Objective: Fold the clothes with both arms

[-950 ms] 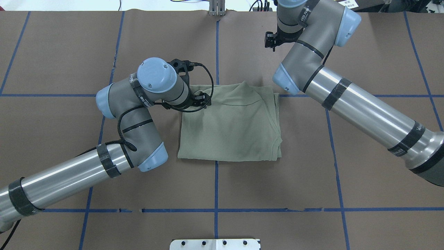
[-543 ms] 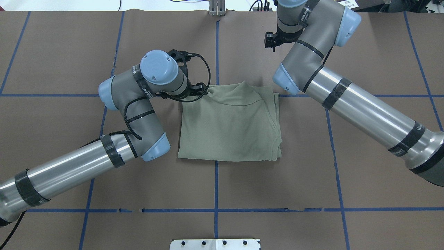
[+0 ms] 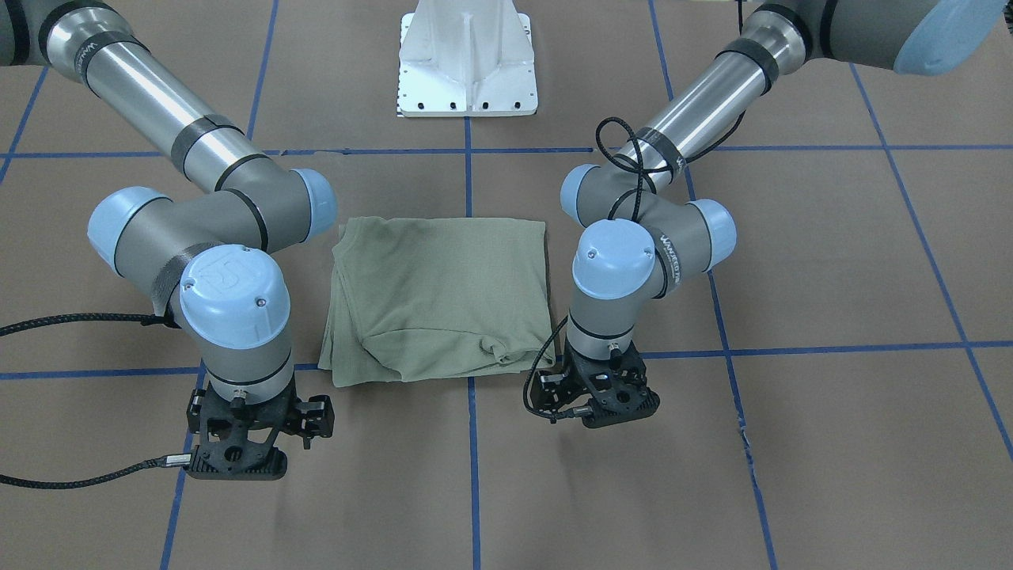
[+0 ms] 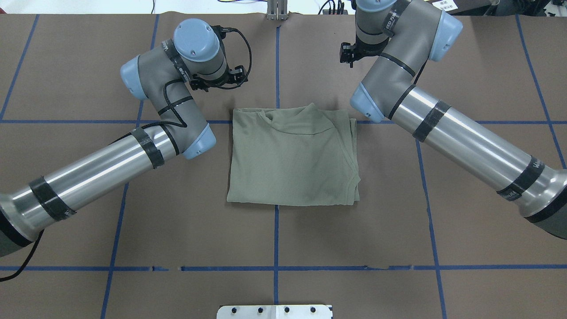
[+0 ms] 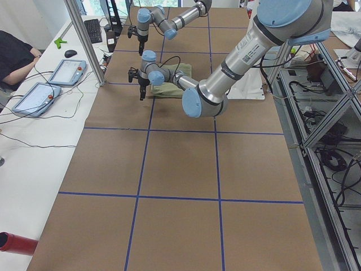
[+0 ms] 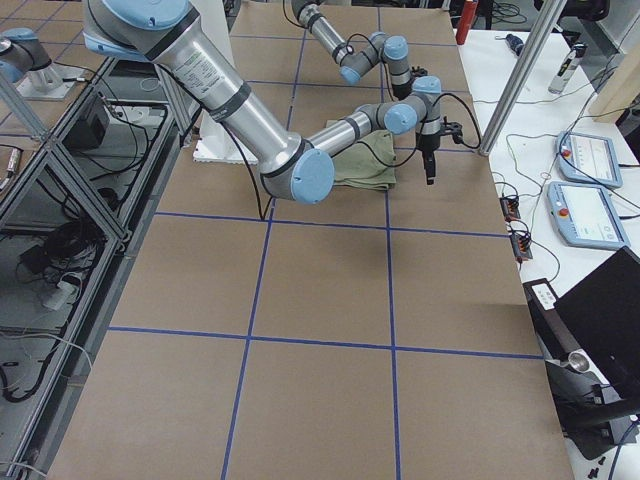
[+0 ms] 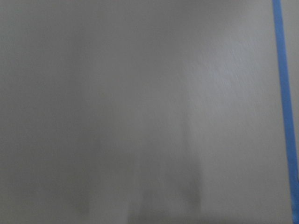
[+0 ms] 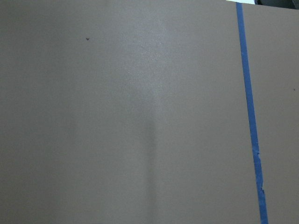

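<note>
Left gripper [image 3: 595, 398] lifted away from the far corner of the folded sage shirt [image 4: 292, 159], now above the table [image 4: 398, 230] beyond it, right gripper [image 3: 237, 445] also clear, both pincers wide open, shirt lying flat mid-table.

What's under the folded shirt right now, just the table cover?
The shirt lies flat on the brown paper cover. A blue tape line runs under its near and far edges. It is folded in layers, and anything tucked between or beneath them is covered.
</note>
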Tool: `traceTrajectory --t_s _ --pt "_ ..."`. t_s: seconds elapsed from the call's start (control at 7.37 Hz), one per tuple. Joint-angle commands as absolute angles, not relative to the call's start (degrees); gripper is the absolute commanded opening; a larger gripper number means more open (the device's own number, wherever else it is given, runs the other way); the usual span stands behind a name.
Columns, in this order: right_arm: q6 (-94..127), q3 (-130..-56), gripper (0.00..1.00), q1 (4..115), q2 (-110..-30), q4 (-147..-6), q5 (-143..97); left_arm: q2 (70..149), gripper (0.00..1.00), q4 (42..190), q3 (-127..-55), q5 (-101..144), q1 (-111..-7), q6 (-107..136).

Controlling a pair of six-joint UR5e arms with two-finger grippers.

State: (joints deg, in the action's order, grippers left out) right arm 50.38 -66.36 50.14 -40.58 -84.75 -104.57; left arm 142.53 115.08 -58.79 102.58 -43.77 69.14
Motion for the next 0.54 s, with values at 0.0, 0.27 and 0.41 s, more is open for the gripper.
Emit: traceTrajectory --t_s 0.0,0.27,0.41 --pt "48.4 -66.7 1.00 50.9 -40.8 -84.7 -108.5 142.5 1.00 114.4 -61.4 106.6 -46.9 62.4" --pt "41.6 -71.1 1.00 56.0 -43.9 -85.5 -118.9 135.6 1.00 108.8 -72.8 115.5 -52.5 50.6" --pt "36.7 -75.0 1.00 59.0 -48.6 -85.7 -122.0 131.3 1.00 102.8 -80.4 117.6 -56.0 42.5"
